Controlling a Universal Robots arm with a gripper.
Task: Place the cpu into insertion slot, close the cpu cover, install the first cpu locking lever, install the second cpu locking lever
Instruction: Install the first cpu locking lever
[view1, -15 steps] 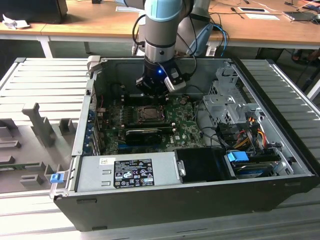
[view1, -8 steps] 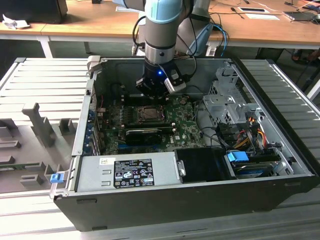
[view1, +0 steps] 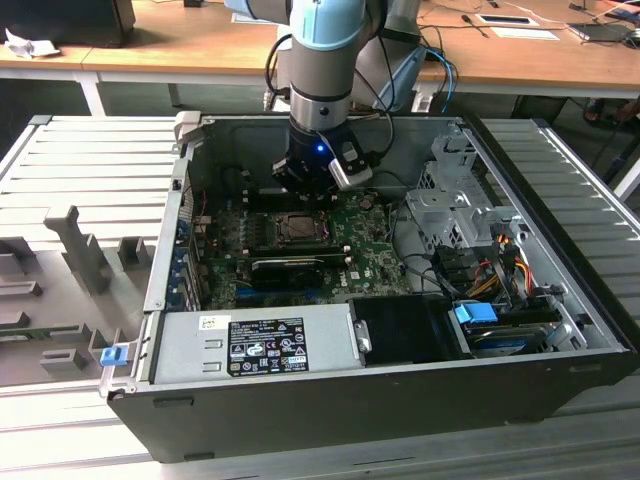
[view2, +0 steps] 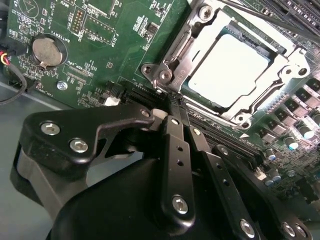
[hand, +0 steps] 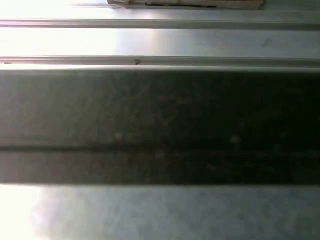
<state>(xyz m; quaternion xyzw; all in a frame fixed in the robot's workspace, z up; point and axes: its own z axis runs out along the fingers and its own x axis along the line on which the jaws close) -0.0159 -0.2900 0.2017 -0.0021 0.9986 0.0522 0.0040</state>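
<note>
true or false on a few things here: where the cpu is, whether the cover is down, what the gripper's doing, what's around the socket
1. The cpu sits in the insertion slot. True.
2. The cpu cover stands upright, hinged open. False: it lies flat around the chip, whose silver top shows through its cut-out.
3. The gripper carries the cpu between its fingers. False: in the second wrist view the fingertips meet just beside the socket's edge with no chip between them.
4. A round coin battery sits on the green motherboard. True.
5. In the exterior view the arm reaches into an open computer case. True.
</note>
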